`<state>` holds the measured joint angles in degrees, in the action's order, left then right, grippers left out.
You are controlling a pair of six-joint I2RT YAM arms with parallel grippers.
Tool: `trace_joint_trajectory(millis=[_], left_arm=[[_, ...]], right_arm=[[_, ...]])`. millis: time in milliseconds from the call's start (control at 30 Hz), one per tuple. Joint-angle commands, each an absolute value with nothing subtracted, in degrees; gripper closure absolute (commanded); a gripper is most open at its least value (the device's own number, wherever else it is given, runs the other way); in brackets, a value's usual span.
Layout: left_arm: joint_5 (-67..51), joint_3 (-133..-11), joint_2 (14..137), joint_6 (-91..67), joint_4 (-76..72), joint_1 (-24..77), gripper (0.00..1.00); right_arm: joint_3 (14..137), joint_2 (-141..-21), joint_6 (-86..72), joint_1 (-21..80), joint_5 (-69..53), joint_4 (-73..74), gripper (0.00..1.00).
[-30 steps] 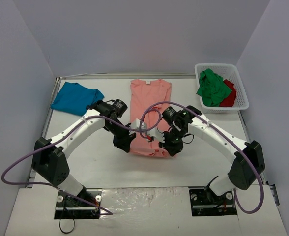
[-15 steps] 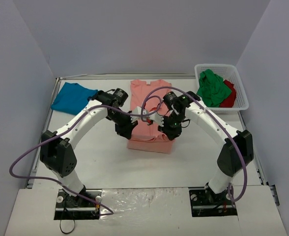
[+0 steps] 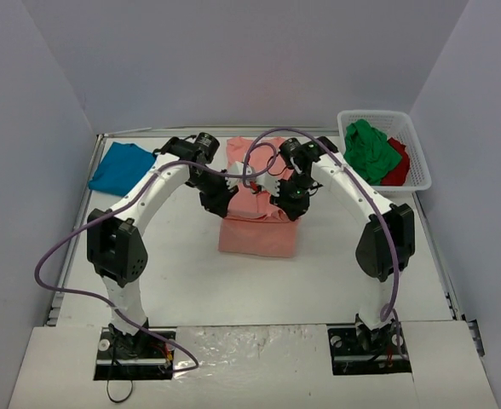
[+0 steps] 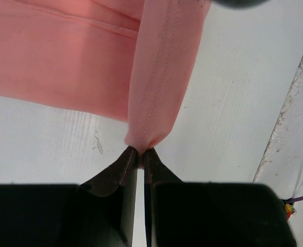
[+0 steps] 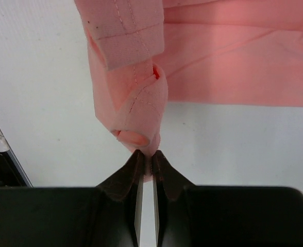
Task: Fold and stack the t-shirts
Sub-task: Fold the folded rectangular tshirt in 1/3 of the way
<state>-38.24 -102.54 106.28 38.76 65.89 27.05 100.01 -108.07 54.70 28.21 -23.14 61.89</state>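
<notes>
left gripper (image 4: 139, 153) clenched on a pinch of the pink shirt (image 3: 259, 237); in the left wrist view the tips meet on a narrow fold of hemmed edge, double stitch line running up it, cloth stretching away from the tips, white table (image 3: 336, 281) behind it; right gripper (image 5: 147, 157) likewise clamped on the pink shirt; its tips bite a bunched, rolled bit of hem, with a stitched cuff-like edge just above it; past both pinches the rest of the shirt lies flat

top view: pink shirt sits mid-table, long axis running near to far; its near part is a flat slab with a straight near edge; the gripped edges sit over the middle of the shirt, left gripper on its left side, right gripper on its right side, roughly level with each other; far part of the shirt is partly hidden by the grippers, collar end just showing beyond them

teal shirt (image 3: 123, 168) lies folded flat at the far-left corner of the table, well apart from the pink one, untouched; green shirt (image 3: 368, 152) is heaped in the white basket (image 3: 422, 170) at far right, reaching its rim; red shirt (image 3: 397, 168) in the same basket, touching the green and partly under it; pink shirt not yet stacked on anything; cannot tell how many layers the near slab has
</notes>
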Motion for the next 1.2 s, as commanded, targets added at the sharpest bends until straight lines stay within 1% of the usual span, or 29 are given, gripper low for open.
trace_joint_trajectory(millis=[0,433,900,1167], left_arm=[[-39.46,-106.95,106.96,42.89,69.17,26.99,0.98],[-41.22,-117.86,116.98,45.00,72.42,24.26,0.98],[-42.19,-128.49,127.61,46.41,74.71,23.03,0.98],[-42.19,-130.16,131.48,46.58,73.30,22.24,0.98]], right_arm=[[105.01,-111.17,53.00,26.72,-22.15,64.86,1.00],[117.15,-121.37,54.76,23.56,-21.53,66.88,1.00],[123.74,-129.99,56.25,20.48,-23.82,65.66,1.00],[127.35,-134.90,56.51,19.60,-24.70,65.13,1.00]])
